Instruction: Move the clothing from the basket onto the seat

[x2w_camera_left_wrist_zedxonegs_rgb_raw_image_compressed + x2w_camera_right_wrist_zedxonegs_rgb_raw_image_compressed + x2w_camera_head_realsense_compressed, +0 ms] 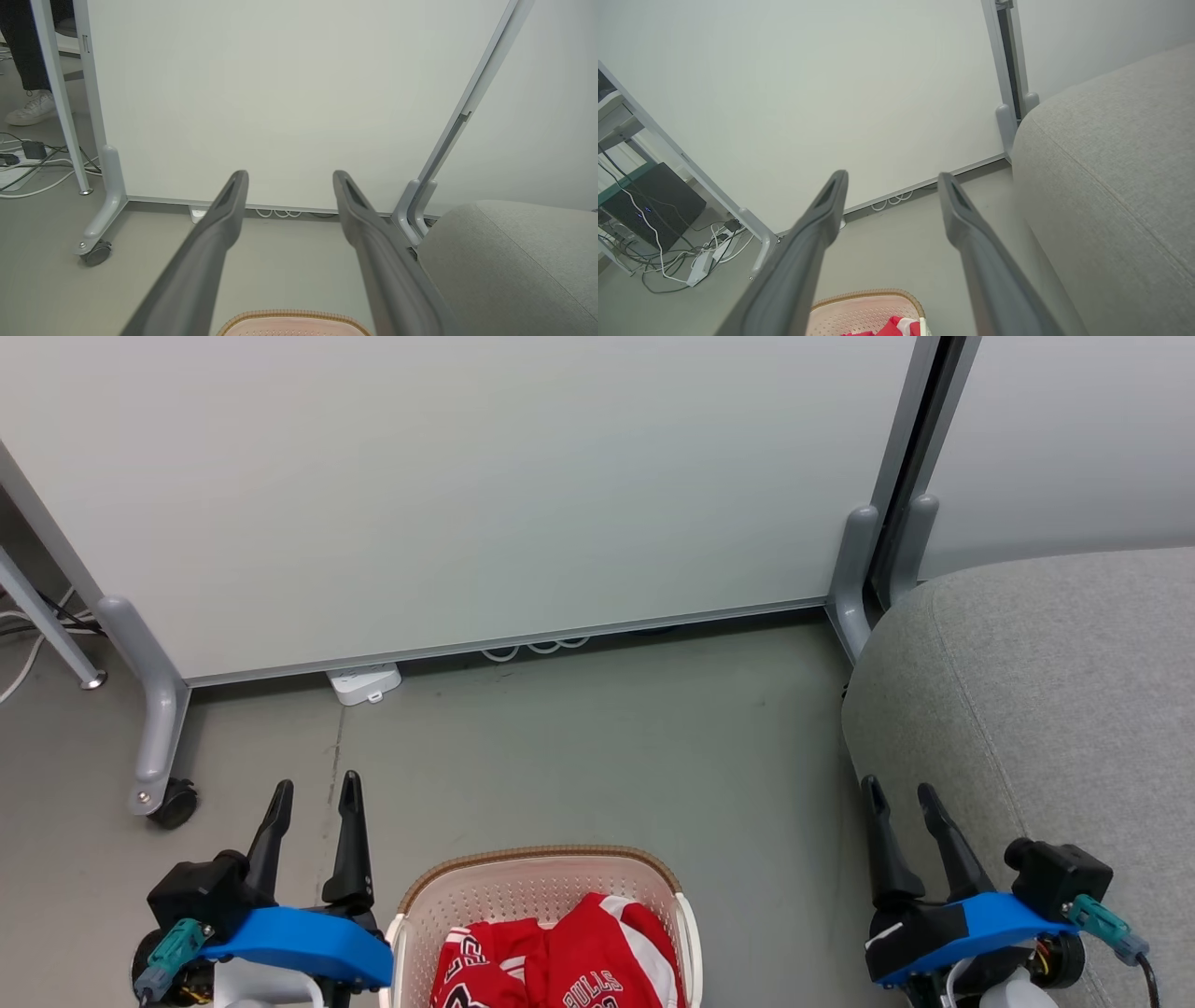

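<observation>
Grey floor [597,747] runs to two pale partition panels [467,495]. One basket [541,852] sits between the left fingers [350,845] and the right fingers [882,849], both pairs spread and empty. The red clothing [579,961] lies inside the basket. One grey seat [1055,691] stands just outside the right fingers. The left wrist view adds a person's white shoe [30,109]; the right wrist view adds a black box [649,205].
</observation>
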